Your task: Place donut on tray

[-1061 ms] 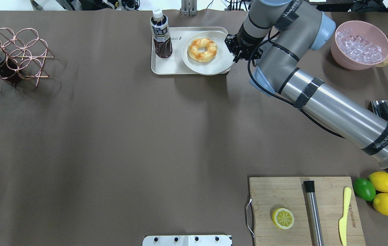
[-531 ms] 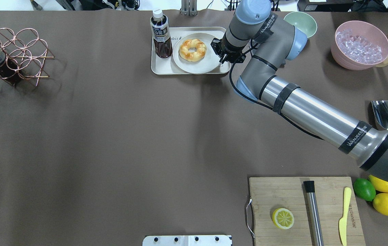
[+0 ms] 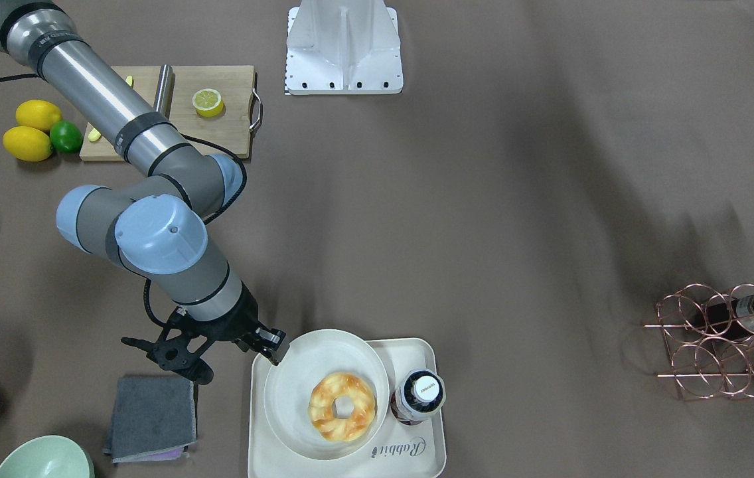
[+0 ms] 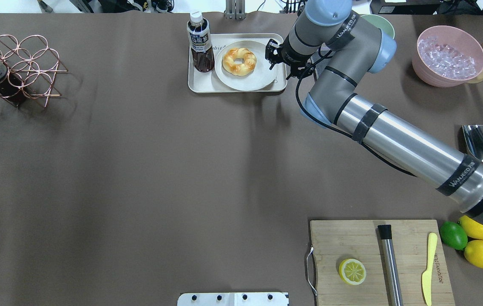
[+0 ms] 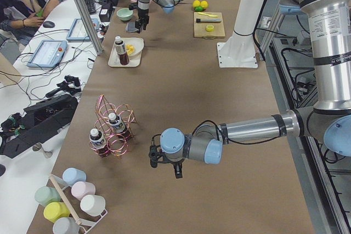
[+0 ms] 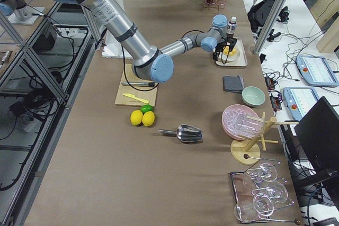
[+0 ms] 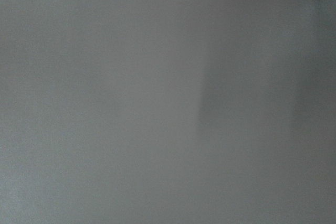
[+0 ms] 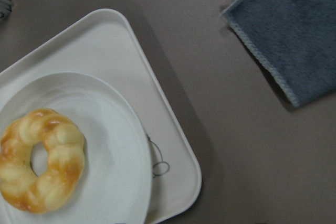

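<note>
The golden-orange twisted ring donut [image 3: 342, 406] is seen lying on a round off-white plate [image 3: 291, 392]. The plate is set inside the cream rounded-rectangle tray [image 3: 431, 435], at the lower centre of the front-facing view. A dark bottle with a white cap [image 3: 420, 395] is stood on the same tray, just beside the plate. The right gripper [image 3: 237, 362] is held at the plate's upper-left rim with its fingers spread and nothing pinched. The left gripper [image 5: 155, 155] is shown over bare table; its fingers cannot be judged.
</note>
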Available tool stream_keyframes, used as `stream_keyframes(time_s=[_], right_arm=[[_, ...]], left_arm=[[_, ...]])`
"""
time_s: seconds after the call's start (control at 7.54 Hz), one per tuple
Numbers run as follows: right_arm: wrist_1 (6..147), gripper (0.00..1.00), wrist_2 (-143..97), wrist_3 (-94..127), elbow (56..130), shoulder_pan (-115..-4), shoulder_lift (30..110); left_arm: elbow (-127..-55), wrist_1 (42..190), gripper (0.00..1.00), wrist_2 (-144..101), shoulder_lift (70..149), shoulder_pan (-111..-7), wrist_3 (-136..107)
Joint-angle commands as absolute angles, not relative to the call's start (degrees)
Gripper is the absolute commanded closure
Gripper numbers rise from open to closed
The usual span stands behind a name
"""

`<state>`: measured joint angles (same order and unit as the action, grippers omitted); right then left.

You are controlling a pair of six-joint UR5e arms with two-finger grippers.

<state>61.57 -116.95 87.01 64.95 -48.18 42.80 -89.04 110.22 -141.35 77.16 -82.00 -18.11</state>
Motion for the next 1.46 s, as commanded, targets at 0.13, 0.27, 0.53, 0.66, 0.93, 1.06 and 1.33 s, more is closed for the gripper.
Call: stream_keyframes(time_s=[0.13,0.27,0.53,0.66,0.93,1.06,1.33], right_arm=[[67.59,0.0,-119.17,83.5,83.37,-50.44,57.18],[67.67,0.0,-122.31,80.02,87.24,-52.62,62.26],[67.68,0.0,-125.14,68.17,99.78,-55.7,79.1],[67.59,0.0,-127.85,63.24,101.84,-59.55,84.15],[67.59,0.0,-133.64,43.98,103.62,-68.15,95.74],[67.59,0.0,-136.12,35.68,103.62,-73.86,100.41],[69.42,0.0,-135.45,16.79,101.35,-82.66,107.03]], left_arm=[[-89.12,111.8,0.02,-141.86,75.59,-82.0,-18.11],[-89.03,112.06,0.02,-141.86,75.5,-82.0,-18.11],[-89.12,112.24,0.02,-141.86,74.88,-82.0,-18.11],[-89.12,112.24,0.02,-141.94,74.8,-82.0,-18.11],[-89.12,112.32,0.02,-141.94,74.71,-82.0,-18.02],[-89.12,112.32,0.02,-141.94,74.71,-82.0,-18.02],[-89.12,112.32,0.02,-141.94,74.71,-81.91,-17.93]])
